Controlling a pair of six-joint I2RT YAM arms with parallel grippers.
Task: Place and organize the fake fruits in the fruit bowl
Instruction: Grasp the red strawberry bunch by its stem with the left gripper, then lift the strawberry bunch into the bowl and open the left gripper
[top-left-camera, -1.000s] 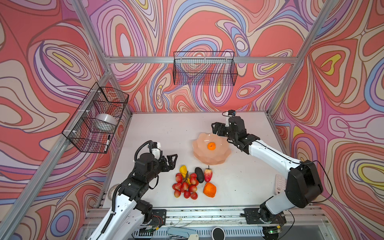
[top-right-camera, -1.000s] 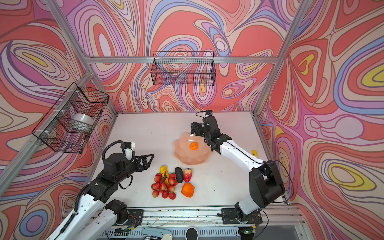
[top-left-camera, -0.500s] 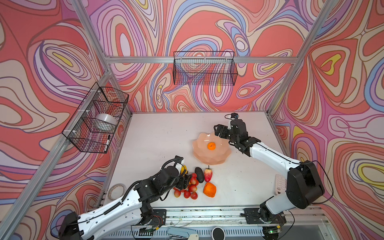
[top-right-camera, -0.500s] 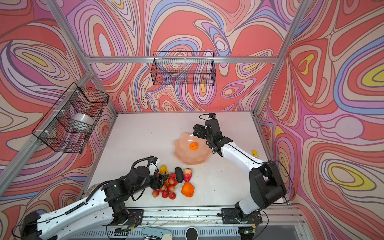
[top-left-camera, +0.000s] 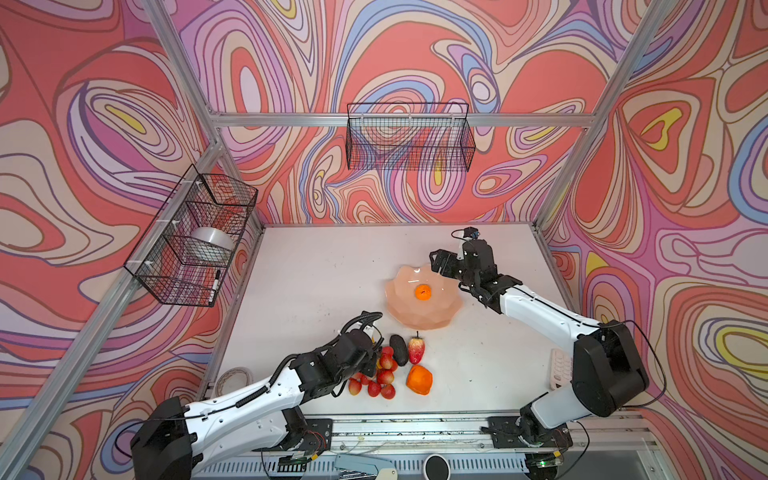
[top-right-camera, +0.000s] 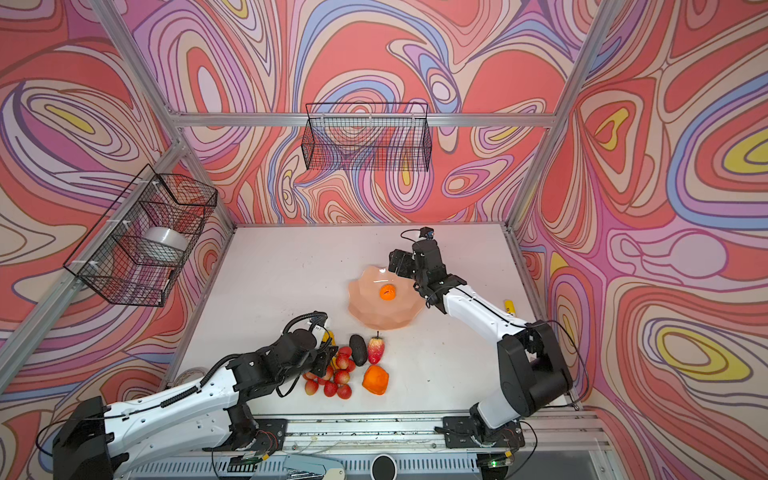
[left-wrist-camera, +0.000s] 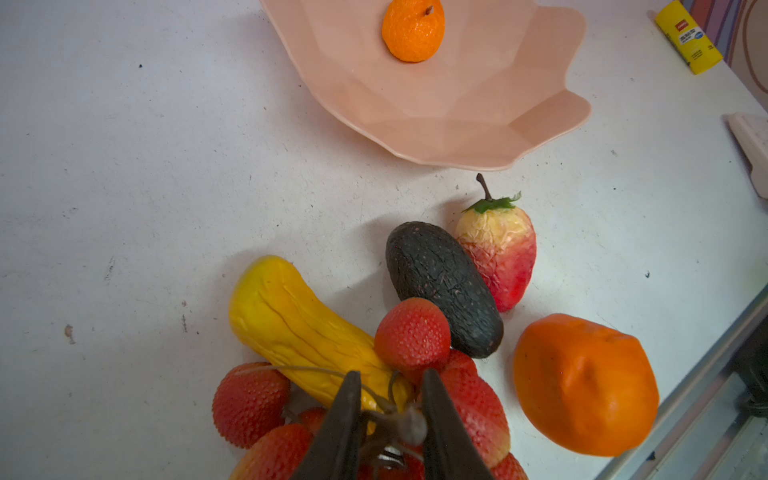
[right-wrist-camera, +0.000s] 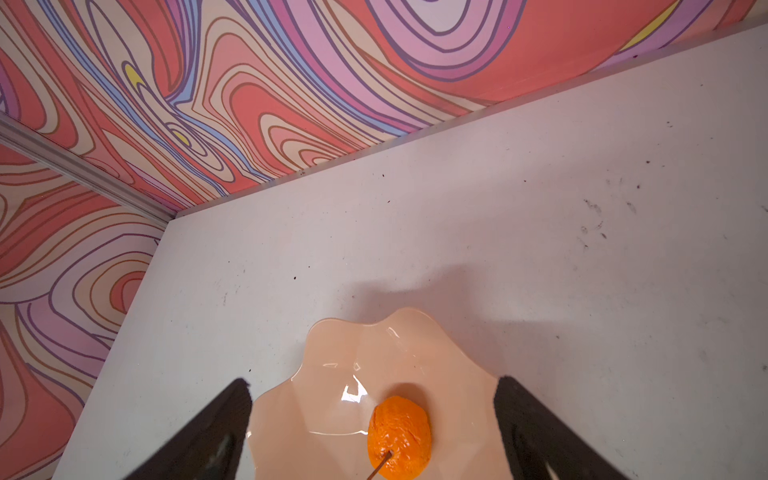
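- The white tabletop (top-left-camera: 324, 282) carries everything, with swirly patterned walls on three sides.
- The fruit bowl (top-left-camera: 415, 318), peach-pink with a scalloped rim, sits right of the middle, about halfway between the near and far edges.
- My right end effector (right-wrist-camera: 374, 381) hangs over the far right rim of the bowl. Its fingers are spread wide apart and hold nothing.
- My left end effector (left-wrist-camera: 390, 374) is low over the fruit pile near the front edge. Its fingers are drawn together on the grey stem knot of the red berry bunch (top-left-camera: 385, 376).
- The bunch lies on the tabletop, nearer than the bowl and left of it, with its berries fanned out around the knot.
- The yellow-orange oblong fruit (left-wrist-camera: 299, 328) lies at the far left of the bunch, touching the berries. In both top views my left wrist mostly hides it.
- The large orange fruit (top-left-camera: 419, 379) sits just right of the bunch, apart from the berries.
- The blackish avocado-like oval (top-left-camera: 398, 350) lies between the bunch and the bowl, against one berry.
- The red strawberry-like fruit (top-left-camera: 416, 350) lies just right of the oval, touching it, with its stem pointing toward the bowl.
- The small orange fruit (top-left-camera: 423, 292) lies alone inside the bowl, near its centre.
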